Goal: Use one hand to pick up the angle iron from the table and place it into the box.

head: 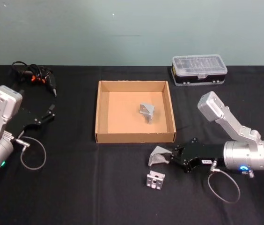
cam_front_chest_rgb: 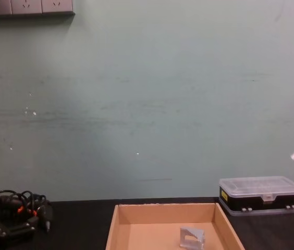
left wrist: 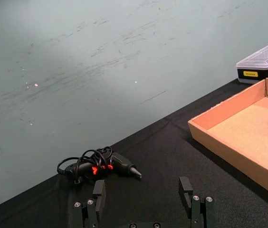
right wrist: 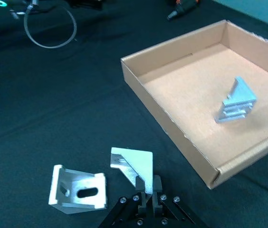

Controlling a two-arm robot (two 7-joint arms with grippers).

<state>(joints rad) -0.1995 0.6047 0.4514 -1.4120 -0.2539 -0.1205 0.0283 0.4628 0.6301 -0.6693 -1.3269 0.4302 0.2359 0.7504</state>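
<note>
Across the full width of the head view, the matte black surface point(head: 76, 197) carries every item. At its centre sits the box point(head: 134, 137): tan cardboard, wide, shallow, low-walled and open at the top. Beyond the box's right rear corner, near the far edge of the surface and apart from the box, stands a black case point(head: 199, 70) with a clear lid. At the far left rear lies a black-and-orange hot glue gun, tangled in its own cable. The right tool point(head: 172, 157) is positioned in front of the box's front wall, toward that wall's right end, and points to the robot's left. Its 2 fingers are pressed onto 1 plate of the held angle iron point(head: 157, 156), pinching it at the edge. This part is outside the box, near the front wall; whether it touches the surface cannot be told. The left tool point(head: 52, 113) is positioned left of the box, well apart from it, with its 2 fingers spread wide. The loose angle iron point(head: 155, 180) lies on the surface just in front of the held one, not touching it. The boxed angle iron point(head: 147, 111) stands on the box floor, right of centre, clear of all 4 walls.
</note>
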